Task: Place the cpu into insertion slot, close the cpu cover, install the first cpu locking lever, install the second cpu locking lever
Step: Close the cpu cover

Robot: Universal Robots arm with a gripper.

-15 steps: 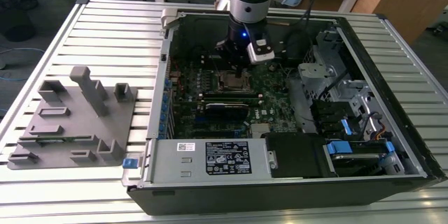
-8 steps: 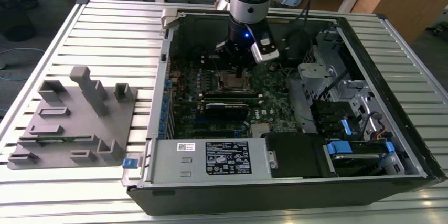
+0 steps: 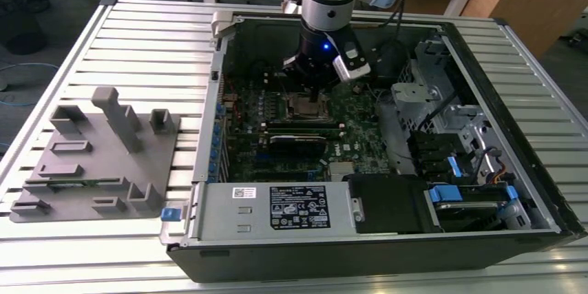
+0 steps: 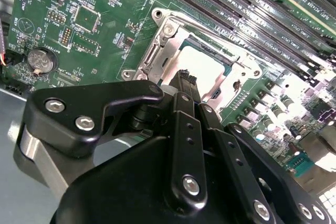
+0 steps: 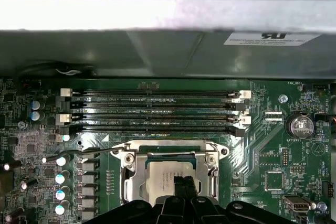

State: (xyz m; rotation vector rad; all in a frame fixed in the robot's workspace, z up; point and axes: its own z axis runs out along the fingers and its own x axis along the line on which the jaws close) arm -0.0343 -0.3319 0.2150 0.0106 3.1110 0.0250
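Your claw [image 3: 312, 93] hangs inside the open computer case [image 3: 219, 94], straight over the insertion slot [image 3: 305, 107] on the green board [image 5: 262, 145]. In both wrist views its fingertips [image 5: 180, 187] are drawn together with nothing gripped between them. They sit on or just above the cpu [image 5: 164, 174], and you cannot tell from here whether they touch.

The cpu lies flat in the slot, its grey top showing through the square opening of the cpu cover [image 5: 130, 179]. The cover looks lowered around it. A thin wire lever [image 5: 89, 151] runs along one edge of the slot, and whether it is latched is unclear.

The work seems to be at the cover and lever stage. Press straight down and avoid dragging sideways across the chip, since a sideways push could scrape its top.

The long black memory slots [image 5: 152, 111] lie just beside the slot, and a row of small silver capacitors [image 5: 61, 178] stands near another side. There is free room above. The case walls stand well apart from the claw.
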